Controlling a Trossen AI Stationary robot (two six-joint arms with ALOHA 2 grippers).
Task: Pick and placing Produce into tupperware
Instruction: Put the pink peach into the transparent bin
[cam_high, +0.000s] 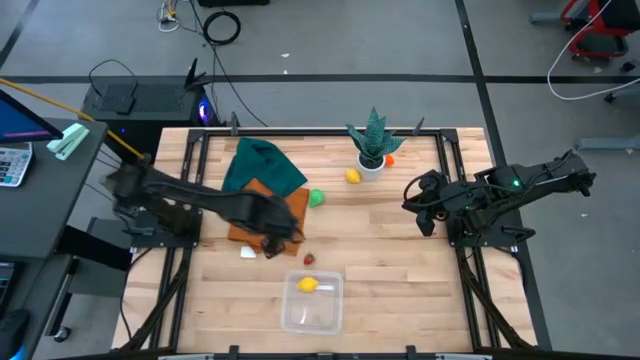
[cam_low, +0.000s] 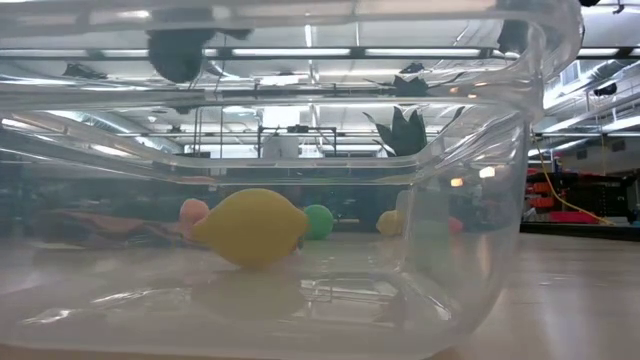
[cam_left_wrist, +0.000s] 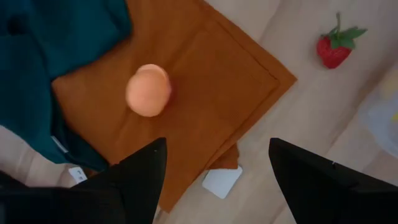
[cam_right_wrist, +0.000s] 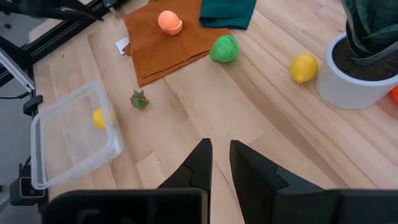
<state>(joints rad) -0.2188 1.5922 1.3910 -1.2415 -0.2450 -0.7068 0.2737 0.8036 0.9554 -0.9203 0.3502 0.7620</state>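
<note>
The clear tupperware (cam_high: 312, 303) sits near the table's near edge with a yellow lemon (cam_high: 308, 285) lying in it, which the low view shows close up as the lemon (cam_low: 250, 228). A strawberry (cam_high: 309, 259) lies just beyond the tupperware. A peach-coloured fruit (cam_left_wrist: 148, 90) rests on an orange cloth (cam_left_wrist: 205, 93). A green fruit (cam_high: 316, 197) and a second yellow fruit (cam_high: 352, 176) lie on the bare wood. My left gripper (cam_left_wrist: 217, 168) hovers open above the orange cloth, near the peach fruit. My right gripper (cam_right_wrist: 221, 152) waits shut over the table's right side.
A spiky potted plant (cam_high: 372, 150) in a white pot stands toward the far edge, with a small orange item (cam_high: 390, 158) beside it. A teal cloth (cam_high: 262, 165) overlaps the orange cloth's far side. A white tag (cam_high: 248, 252) lies by the cloth's near edge. Bare wood stretches between the tupperware and the right arm.
</note>
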